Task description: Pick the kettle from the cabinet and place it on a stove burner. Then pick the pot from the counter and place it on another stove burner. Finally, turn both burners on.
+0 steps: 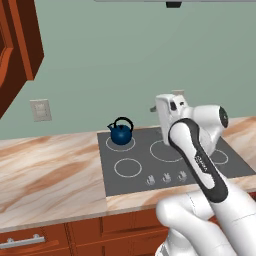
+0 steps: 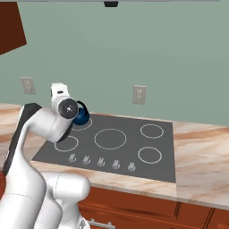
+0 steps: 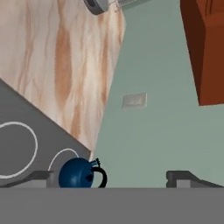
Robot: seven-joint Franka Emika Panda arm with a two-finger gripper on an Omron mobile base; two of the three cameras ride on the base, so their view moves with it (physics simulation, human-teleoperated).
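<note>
**Kettle set down on rear burner; claw released and empty**

The kettle stands upright on the back-left burner of the cooktop, handle arched above it, spout toward the left. The claw hangs spread wide in the hand view, its two finger tips well apart with nothing between them; the kettle sits just beside one tip, not gripped. In my judgement the first placement is done and the hand is free for the pot.

The kettle occupies a corner ring, which leaves the four other burners bare for the second vessel and keeps the row of knobs along the front edge unobstructed.

Outward, the worktop is beige-pink marble pattern with brown veins, carried on reddish-brown drawers. A metal rim shows at the far end of the worktop in the hand view; I take it for the pot but cannot confirm. The wall is pale green, with a switch plate and a wall cabinet at upper left.
</note>
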